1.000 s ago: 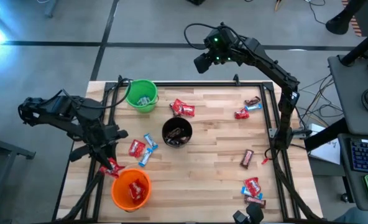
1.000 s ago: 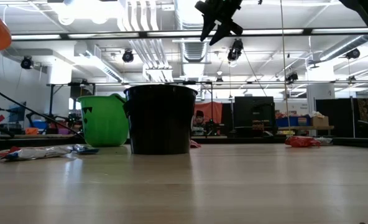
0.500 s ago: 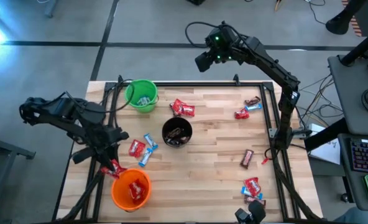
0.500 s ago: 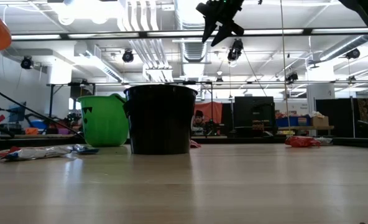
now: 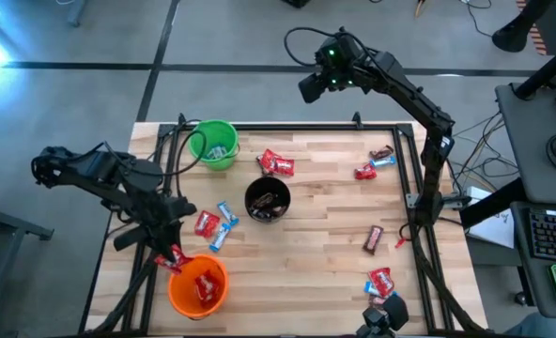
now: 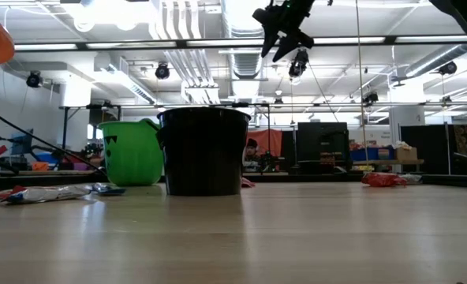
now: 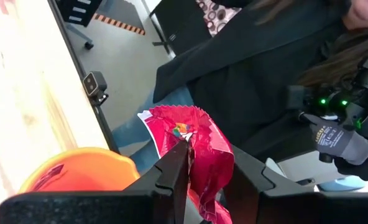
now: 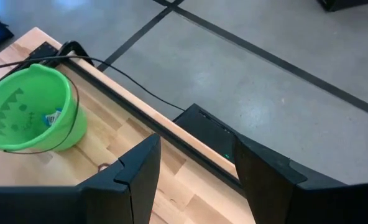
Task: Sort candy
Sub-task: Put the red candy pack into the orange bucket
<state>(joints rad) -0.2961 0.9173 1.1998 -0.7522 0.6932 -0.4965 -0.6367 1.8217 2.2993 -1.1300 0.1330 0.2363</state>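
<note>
Several shiny wrapped candy bars (image 5: 381, 280) loose on wooden table (image 5: 306, 282), some in cups; left gripper (image 5: 170, 253) pinching red-wrapped candy (image 7: 196, 149) beside near-left orange plastic cup (image 5: 199, 286); right gripper (image 8: 193, 171) spread, empty, far.

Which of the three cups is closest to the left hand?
The orange cup, at the table's near left corner. The left hand holds a red candy right beside its rim; the green cup and black cup stand farther away.
</note>
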